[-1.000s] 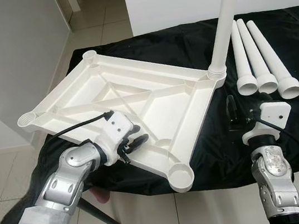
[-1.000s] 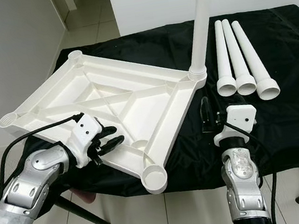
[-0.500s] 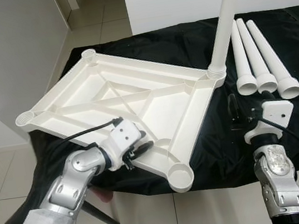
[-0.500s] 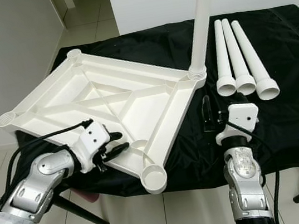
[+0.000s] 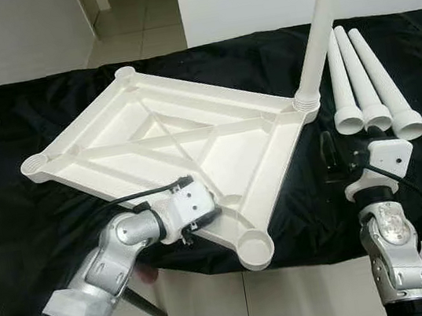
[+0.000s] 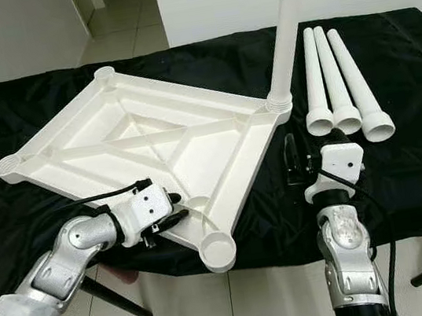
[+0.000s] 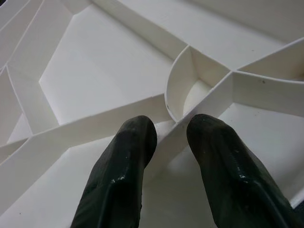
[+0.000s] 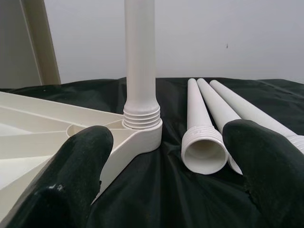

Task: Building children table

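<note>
Head views: white tabletop point(image 5: 169, 144) lies underside up on the black cloth point(image 5: 38, 223), ribs and 4 corner sockets showing, its near corner socket point(image 5: 255, 248) overhanging the cloth's front edge. 1 leg point(image 5: 317, 27) stands upright, screwed into the right-hand corner socket. 3 loose legs point(image 5: 358, 76) lie side by side on the cloth just right of that corner, threaded ends toward me. My left gripper point(image 5: 201, 221) sits at the tabletop's near edge, just left of the near corner socket. My right gripper point(image 5: 336, 157) hangs over the cloth between the tabletop's right edge and the loose legs, touching neither. Left wrist view: my 2 fingers point(image 7: 126, 171) straddle a raised rib point(image 7: 161, 137) of the tabletop, 1 on each side, pressing against it, next to a curved socket wall; clamped on the tabletop. Right wrist view: my fingers point(image 8: 71, 180) are spread wide with nothing between them; ahead, the upright leg's threaded collar point(image 8: 141, 116) sits in its socket, and the open end of the nearest loose leg point(image 8: 204, 152) faces me.
</note>
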Controlling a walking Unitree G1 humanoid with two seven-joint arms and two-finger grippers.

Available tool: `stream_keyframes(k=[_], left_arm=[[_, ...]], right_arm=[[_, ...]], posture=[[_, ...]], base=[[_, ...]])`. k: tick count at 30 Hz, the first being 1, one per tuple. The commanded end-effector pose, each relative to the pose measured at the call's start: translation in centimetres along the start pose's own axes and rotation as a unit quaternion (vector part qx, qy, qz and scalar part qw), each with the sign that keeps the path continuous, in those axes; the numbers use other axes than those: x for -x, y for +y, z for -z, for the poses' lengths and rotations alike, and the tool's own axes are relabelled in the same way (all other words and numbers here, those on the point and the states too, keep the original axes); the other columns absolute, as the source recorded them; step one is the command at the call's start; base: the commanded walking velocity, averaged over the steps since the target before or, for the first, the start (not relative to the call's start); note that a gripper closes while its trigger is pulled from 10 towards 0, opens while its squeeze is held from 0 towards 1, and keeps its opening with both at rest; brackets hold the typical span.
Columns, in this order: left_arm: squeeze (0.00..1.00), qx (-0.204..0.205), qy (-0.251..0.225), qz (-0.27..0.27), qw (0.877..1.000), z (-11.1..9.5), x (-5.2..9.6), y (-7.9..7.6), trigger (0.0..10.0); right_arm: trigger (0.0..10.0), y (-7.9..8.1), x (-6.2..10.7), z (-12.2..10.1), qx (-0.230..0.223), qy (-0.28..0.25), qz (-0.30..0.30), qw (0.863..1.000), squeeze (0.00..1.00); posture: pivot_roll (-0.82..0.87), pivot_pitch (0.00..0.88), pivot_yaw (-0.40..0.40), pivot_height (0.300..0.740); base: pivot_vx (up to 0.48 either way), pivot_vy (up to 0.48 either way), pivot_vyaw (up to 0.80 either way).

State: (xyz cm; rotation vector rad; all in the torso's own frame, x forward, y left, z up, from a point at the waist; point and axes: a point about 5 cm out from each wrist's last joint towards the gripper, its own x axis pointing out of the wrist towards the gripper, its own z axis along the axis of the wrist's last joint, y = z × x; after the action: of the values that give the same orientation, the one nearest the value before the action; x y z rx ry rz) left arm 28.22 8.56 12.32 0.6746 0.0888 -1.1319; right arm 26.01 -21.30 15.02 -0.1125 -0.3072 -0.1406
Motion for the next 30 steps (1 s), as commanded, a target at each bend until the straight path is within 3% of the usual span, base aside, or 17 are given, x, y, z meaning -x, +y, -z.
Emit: stream_keyframes(k=[1, 3, 5, 7, 8, 11, 12, 13, 15, 23, 25, 26, 28, 29, 30], left_arm=[[0.0, -0.001, 0.046, -0.112, 0.993, 1.4, -0.3, 1.0, 10.0], [0.0, -0.001, 0.046, -0.112, 0.993, 1.4, -0.3, 1.0, 10.0], [0.0, -0.021, 0.076, -0.204, 0.976, 1.5, -0.9, 2.8, 10.0], [0.0, -0.021, 0.076, -0.204, 0.976, 1.5, -0.9, 2.8, 10.0], [0.0, -0.019, 0.088, -0.245, 0.965, 1.5, -1.0, 3.7, 10.0], [0.0, 0.021, 0.096, -0.304, 0.948, 1.5, -0.8, 5.4, 10.0], [0.0, 0.021, 0.096, -0.304, 0.948, 1.5, -0.8, 5.4, 10.0], [0.0, 0.051, 0.105, -0.355, 0.927, 1.6, -0.5, 6.8, 10.0], [0.0, 0.045, 0.102, -0.361, 0.926, 1.5, -0.4, 7.1, 10.0], [0.0, 0.082, 0.054, -0.343, 0.934, 0.4, -0.2, 7.2, 10.0], [0.0, 0.128, -0.05, -0.27, 0.953, -2.1, -0.6, 6.2, 10.0], [0.0, 0.128, -0.05, -0.27, 0.953, -2.1, -0.6, 6.2, 10.0], [0.0, 0.166, -0.158, -0.178, 0.957, -5.0, -0.5, 4.7, 10.0], [0.0, 0.166, -0.158, -0.178, 0.957, -5.0, -0.5, 4.7, 10.0], [0.0, 0.192, -0.195, -0.126, 0.953, -6.0, -0.4, 4.0, 10.0]], right_arm=[[10.0, 0.1, 0.1, 0.0, -0.007, 0.003, -0.002, 1.0, 0.0], [10.0, 0.1, 0.1, 0.0, -0.007, 0.003, -0.002, 1.0, 0.0], [10.0, 0.2, 0.2, 0.0, -0.009, 0.004, -0.003, 1.0, 0.0], [10.0, 0.2, 0.2, 0.0, -0.009, 0.004, -0.003, 1.0, 0.0], [10.0, 0.2, 0.2, 0.0, -0.009, 0.005, -0.004, 1.0, 0.0], [10.0, 0.3, 0.3, 0.0, -0.01, 0.007, -0.004, 1.0, 0.0], [10.0, 0.3, 0.3, 0.0, -0.01, 0.007, -0.004, 1.0, 0.0], [10.0, 0.4, 0.4, 0.0, -0.011, 0.008, -0.005, 1.0, 0.0], [10.0, 0.4, 0.4, 0.0, -0.012, 0.009, -0.004, 1.0, 0.0], [10.0, 0.1, 0.3, 0.1, -0.011, 0.011, 0.002, 1.0, 0.0], [10.0, -0.5, -0.3, 0.0, -0.013, 0.009, 0.02, 1.0, 0.0], [10.0, -0.5, -0.3, 0.0, -0.013, 0.009, 0.02, 1.0, 0.0], [10.0, -1.3, -1.3, -0.1, -0.012, 0.005, 0.042, 0.999, 0.0], [10.0, -1.3, -1.3, -0.1, -0.012, 0.005, 0.042, 0.999, 0.0], [10.0, -1.6, -1.8, -0.2, -0.01, 0.004, 0.053, 0.999, 0.0]], posture=[[-0.06, 0.038, 0.072, 0.74], [-0.06, 0.038, 0.072, 0.74], [-0.06, 0.041, 0.069, 0.74], [-0.06, 0.041, 0.069, 0.74], [-0.06, 0.041, 0.069, 0.74], [-0.07, 0.041, 0.069, 0.74], [-0.07, 0.041, 0.069, 0.74], [-0.07, 0.043, 0.071, 0.74], [-0.07, 0.044, 0.071, 0.74], [-0.07, 0.044, 0.071, 0.74], [-0.06, 0.043, 0.067, 0.74], [-0.06, 0.043, 0.067, 0.74], [-0.06, 0.043, 0.061, 0.74], [-0.06, 0.043, 0.061, 0.74], [-0.06, 0.043, 0.061, 0.74]], base=[[0.0, 0.0, 0.0], [0.0, 0.0, 0.0], [0.0, 0.0, 0.0], [0.0, 0.0, 0.0], [0.0, 0.0, 0.0], [0.0, 0.0, 0.0], [0.0, 0.0, 0.0], [0.0, 0.0, 0.0], [0.0, 0.0, 0.0], [0.0, 0.0, 0.0], [0.0, 0.0, 0.0], [0.0, 0.0, 0.0], [0.0, 0.0, 0.0], [0.0, 0.0, 0.0], [0.0, 0.0, 0.0]])
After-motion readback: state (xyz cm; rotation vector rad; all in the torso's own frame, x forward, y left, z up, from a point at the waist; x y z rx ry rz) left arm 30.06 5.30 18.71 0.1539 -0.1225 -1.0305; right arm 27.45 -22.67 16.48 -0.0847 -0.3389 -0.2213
